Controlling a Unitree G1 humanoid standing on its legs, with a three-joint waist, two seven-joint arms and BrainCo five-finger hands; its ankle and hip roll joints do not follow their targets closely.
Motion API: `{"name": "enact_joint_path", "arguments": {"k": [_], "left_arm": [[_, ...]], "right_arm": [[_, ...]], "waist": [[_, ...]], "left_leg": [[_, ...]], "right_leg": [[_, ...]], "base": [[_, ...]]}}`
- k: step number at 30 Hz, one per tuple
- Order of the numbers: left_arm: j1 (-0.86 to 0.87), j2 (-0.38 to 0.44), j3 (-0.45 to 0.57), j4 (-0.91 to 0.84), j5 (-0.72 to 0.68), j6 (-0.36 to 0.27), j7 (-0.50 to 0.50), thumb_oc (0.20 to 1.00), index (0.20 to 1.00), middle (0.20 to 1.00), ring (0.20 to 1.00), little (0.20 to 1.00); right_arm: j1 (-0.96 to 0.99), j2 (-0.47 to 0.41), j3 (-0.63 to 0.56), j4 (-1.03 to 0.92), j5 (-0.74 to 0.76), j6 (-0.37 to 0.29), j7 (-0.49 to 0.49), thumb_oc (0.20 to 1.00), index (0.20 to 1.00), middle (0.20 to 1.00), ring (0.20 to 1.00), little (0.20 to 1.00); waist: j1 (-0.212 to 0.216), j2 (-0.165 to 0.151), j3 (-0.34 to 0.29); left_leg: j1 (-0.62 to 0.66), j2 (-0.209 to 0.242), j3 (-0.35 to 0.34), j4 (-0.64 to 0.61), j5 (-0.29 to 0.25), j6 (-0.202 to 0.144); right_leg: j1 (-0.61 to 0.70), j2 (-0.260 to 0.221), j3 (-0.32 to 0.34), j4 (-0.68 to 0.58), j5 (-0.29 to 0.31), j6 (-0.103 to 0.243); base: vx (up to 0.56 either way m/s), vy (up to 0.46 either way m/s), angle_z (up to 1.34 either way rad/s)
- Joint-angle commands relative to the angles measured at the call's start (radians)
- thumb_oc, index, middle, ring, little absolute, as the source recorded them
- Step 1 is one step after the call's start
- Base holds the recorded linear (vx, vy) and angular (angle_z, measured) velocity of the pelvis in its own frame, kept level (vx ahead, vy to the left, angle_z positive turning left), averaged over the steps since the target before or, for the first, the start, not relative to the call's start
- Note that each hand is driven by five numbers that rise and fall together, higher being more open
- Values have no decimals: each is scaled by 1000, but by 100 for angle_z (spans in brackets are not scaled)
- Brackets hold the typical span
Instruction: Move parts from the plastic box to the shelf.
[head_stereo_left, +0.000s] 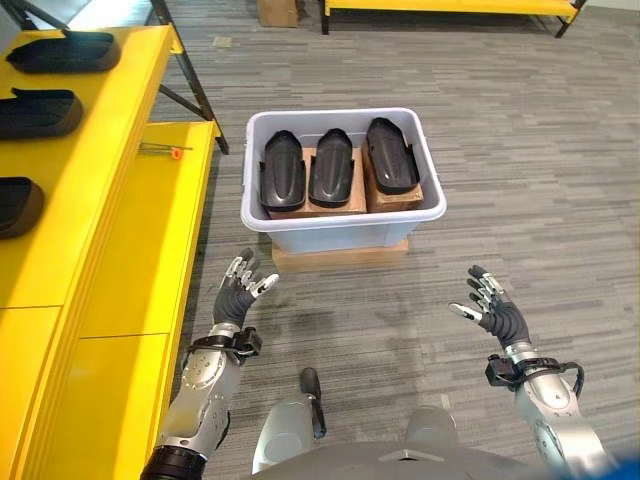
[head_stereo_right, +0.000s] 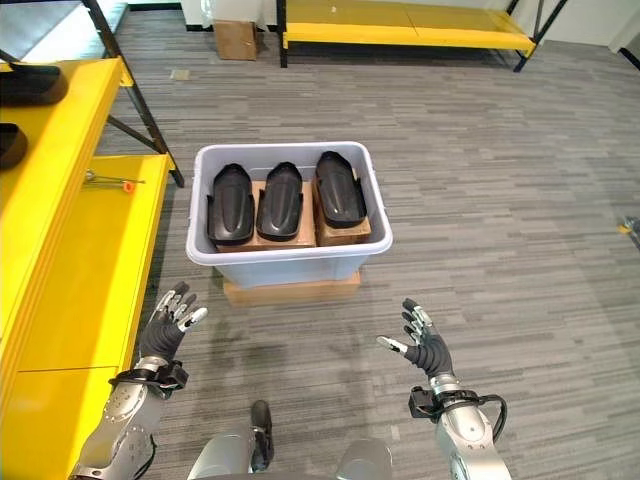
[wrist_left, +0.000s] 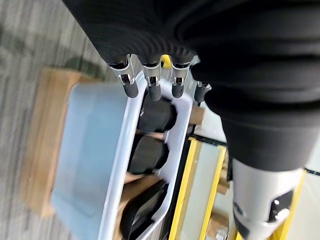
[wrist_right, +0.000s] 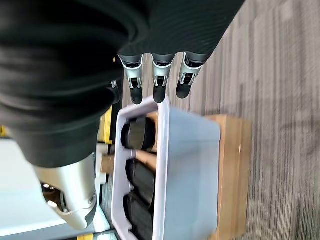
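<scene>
A pale grey plastic box stands on the floor ahead of me, resting on a low wooden block. Inside it three black moulded parts lie side by side on brown cardboard. The yellow shelf runs along my left, with more black parts on its upper level. My left hand hovers open near the box's front left corner, a short way from it. My right hand is open too, held to the front right of the box. Both hands hold nothing.
A thin tool with an orange tip lies on the shelf's lower level. A second yellow rack and a cardboard box stand at the far side of the grey carpeted floor.
</scene>
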Motion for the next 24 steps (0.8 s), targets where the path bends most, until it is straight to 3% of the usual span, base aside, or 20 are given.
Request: {"name": "enact_joint_path", "arguments": {"k": [1, 2, 3, 5, 6, 7, 9, 12, 13, 15, 19, 24], "left_arm": [[8, 13, 1, -66, 24, -38, -16, 1000, 1000, 1000, 1000, 1000], [8, 13, 1, -66, 24, -38, -16, 1000, 1000, 1000, 1000, 1000], [10, 15, 1, -65, 24, -38, -20, 1000, 1000, 1000, 1000, 1000], [15, 16, 3, -65, 24, -39, -20, 1000, 1000, 1000, 1000, 1000], [20, 16, 11, -64, 28, -39, -18, 1000, 1000, 1000, 1000, 1000], [21, 16, 11, -64, 28, -39, -18, 1000, 1000, 1000, 1000, 1000], [33, 6, 27, -60, 33, -40, -24, 1000, 1000, 1000, 1000, 1000], [39, -2, 29, -55, 35, -41, -32, 1000, 1000, 1000, 1000, 1000], [39, -8, 19, -41, 39, -39, -39, 1000, 1000, 1000, 1000, 1000], [44, -20, 18, -43, 40, -38, -45, 1000, 1000, 1000, 1000, 1000], [52, -34, 18, -40, 31, -36, -50, 1000, 1000, 1000, 1000, 1000], [32, -39, 2, -38, 8, -33, -47, 1000, 1000, 1000, 1000, 1000]], "right_arm": [[-36, -7, -50, -5, 10, -39, 7, 1000, 1000, 1000, 1000, 1000], [-36, -7, -50, -5, 10, -39, 7, 1000, 1000, 1000, 1000, 1000], [-38, -8, -50, -2, 10, -38, 8, 1000, 1000, 1000, 1000, 1000], [-36, -10, -49, -3, 8, -37, 9, 1000, 1000, 1000, 1000, 1000], [-37, -8, -44, -8, 10, -37, 12, 1000, 1000, 1000, 1000, 1000], [-37, -8, -44, -8, 10, -37, 12, 1000, 1000, 1000, 1000, 1000], [-30, -8, -44, -7, 5, -35, 26, 1000, 1000, 1000, 1000, 1000], [-23, -17, -46, -16, -5, -34, 36, 1000, 1000, 1000, 1000, 1000], [-15, -20, -47, -11, -6, -30, 45, 1000, 1000, 1000, 1000, 1000], [-11, -36, -53, -10, -6, -31, 48, 1000, 1000, 1000, 1000, 1000], [-11, -55, -69, -17, 3, -35, 52, 1000, 1000, 1000, 1000, 1000], [-28, -82, -71, -16, 14, -38, 39, 1000, 1000, 1000, 1000, 1000]], "waist": [[-21, 32, 17], [-21, 32, 18], [-29, 29, 16], [-31, 26, 16], [-34, 14, 17], [-34, 15, 18], [-35, 2, 20], [-37, -6, 26], [-37, -22, 17], [-34, -24, 2], [-36, -13, -17], [-45, 10, -26]], "left_leg": [[68, 26, -20, -67, 36, -70], [69, 26, -20, -67, 36, -70], [87, 34, -30, -87, 37, -86], [102, 37, -31, -97, 37, -92], [135, 43, -33, -128, 34, -111], [139, 44, -33, -130, 35, -111], [188, 50, -34, -149, 23, -128], [214, 58, -38, -142, 7, -138], [225, 62, -46, -132, -10, -148], [237, 82, -58, -133, -12, -162], [240, 127, -69, -130, -4, -179], [240, 196, -80, -110, 51, -203]], "right_leg": [[25, 20, -39, -182, 115, 18], [27, 21, -40, -182, 115, 18], [-9, 7, -4, -305, 135, 34], [-2, 2, 2, -355, 155, 42], [-17, -27, -2, -476, 213, 65], [-11, -26, -4, -482, 215, 65], [-35, -51, -35, -565, 283, 96], [-38, -51, -47, -577, 302, 109], [-10, -37, -41, -589, 278, 105], [14, -11, -57, -588, 259, 98], [28, 25, -77, -559, 196, 68], [8, 91, -78, -486, 106, 25]], "base": [[32, -51, 3], [168, -141, 2], [143, -136, 11], [155, -155, 1], [119, -132, 13], [228, -260, 18], [172, -173, 15], [182, -191, 12], [117, -153, -7], [194, -267, 12], [139, -231, 13], [99, -203, 3]]}}
